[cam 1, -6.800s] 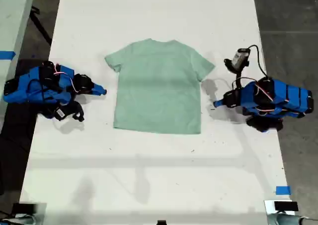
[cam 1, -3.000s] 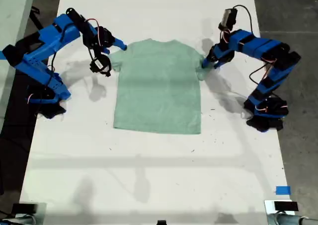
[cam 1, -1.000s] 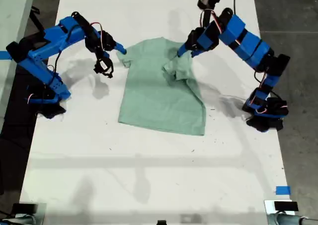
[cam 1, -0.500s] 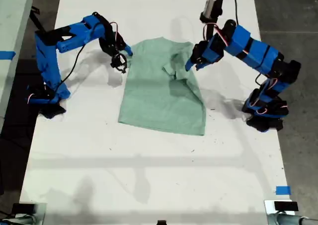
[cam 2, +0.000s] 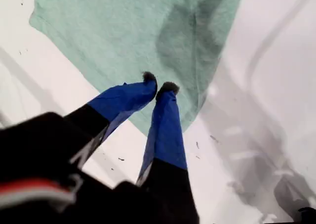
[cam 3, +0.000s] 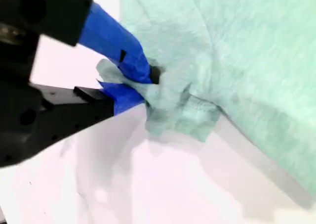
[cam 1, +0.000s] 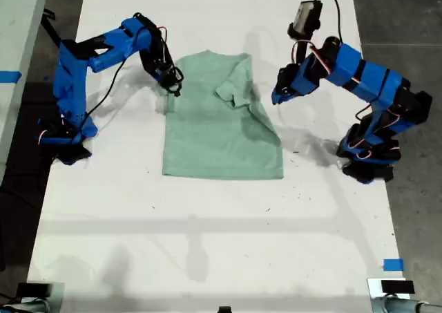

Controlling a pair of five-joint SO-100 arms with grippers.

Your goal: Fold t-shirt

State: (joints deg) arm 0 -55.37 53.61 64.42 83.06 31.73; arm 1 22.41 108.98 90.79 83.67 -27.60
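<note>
The small pale mint-green cloth t-shirt (cam 1: pixel 219 119) lies mid-table on the white table (cam 1: pixel 207 244), one sleeve folded inward — my second gripper (cam 3: pixel 140 88) pinches the other sleeve, my first gripper (cam 2: pixel 158 88) hangs nearly pressed together, empty.

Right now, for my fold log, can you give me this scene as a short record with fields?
t-shirt: mint green, lying on the white table
sleeves: one folded in over the chest, the other pinched
my first tool: nearly shut, holding nothing, over the shirt's edge
my second tool: shut on the other sleeve
fold: begun, not finished
</note>
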